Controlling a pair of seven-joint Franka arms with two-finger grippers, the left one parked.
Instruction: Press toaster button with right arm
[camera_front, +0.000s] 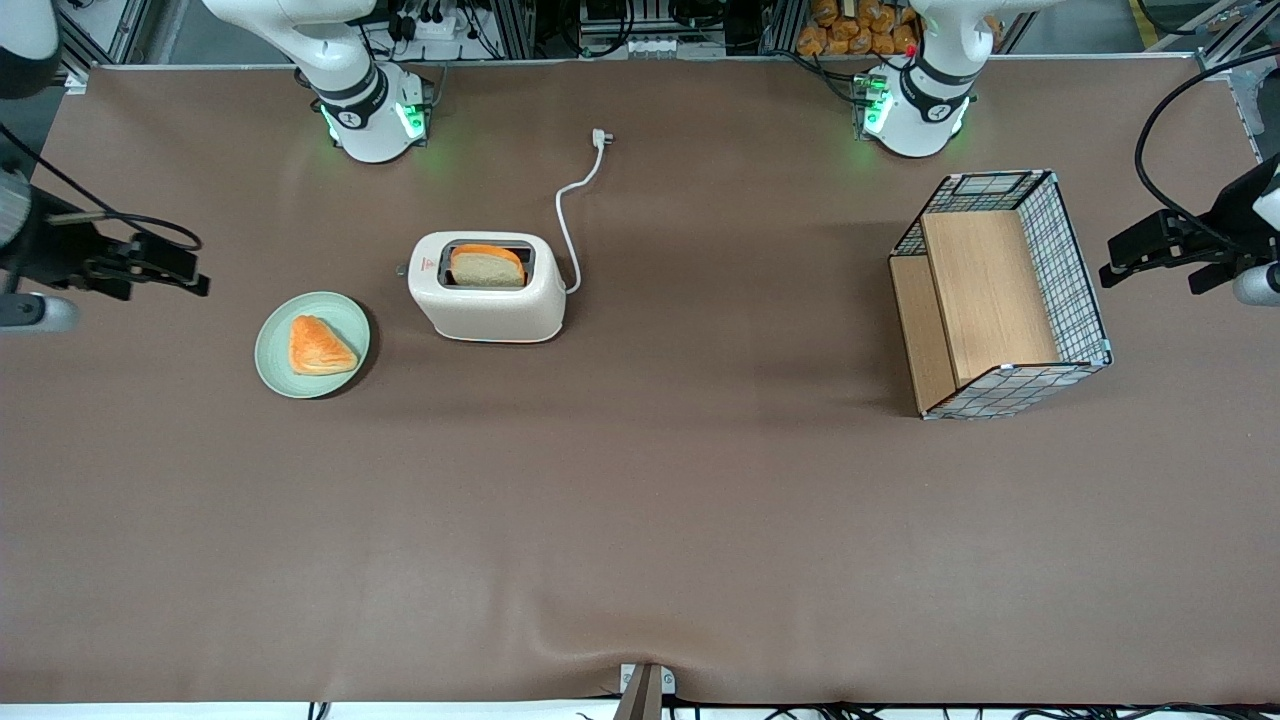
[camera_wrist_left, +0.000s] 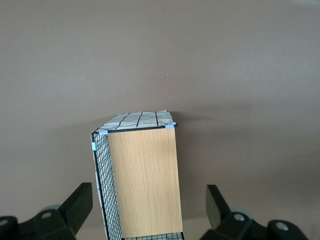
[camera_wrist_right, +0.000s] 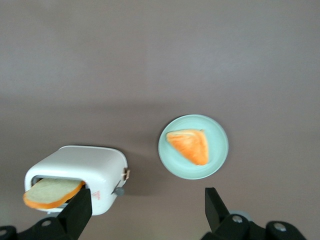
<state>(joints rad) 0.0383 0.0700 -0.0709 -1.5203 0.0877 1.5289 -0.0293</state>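
Gripper (camera_wrist_right: 145, 212) hangs open above the table; toaster (camera_front: 489, 288) lies lengthwise across it, button (camera_front: 401, 269) facing the working arm's end.

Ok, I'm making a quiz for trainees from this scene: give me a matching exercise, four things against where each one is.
Things:
1. bread slice
2. pastry
3. toaster button
4. gripper

Places:
a. on the green plate
b. sticking out of the toaster's narrow end
c. standing in the toaster slot
d. open, in the air at the working arm's end of the table

Pairs: 1-c, 2-a, 3-b, 4-d
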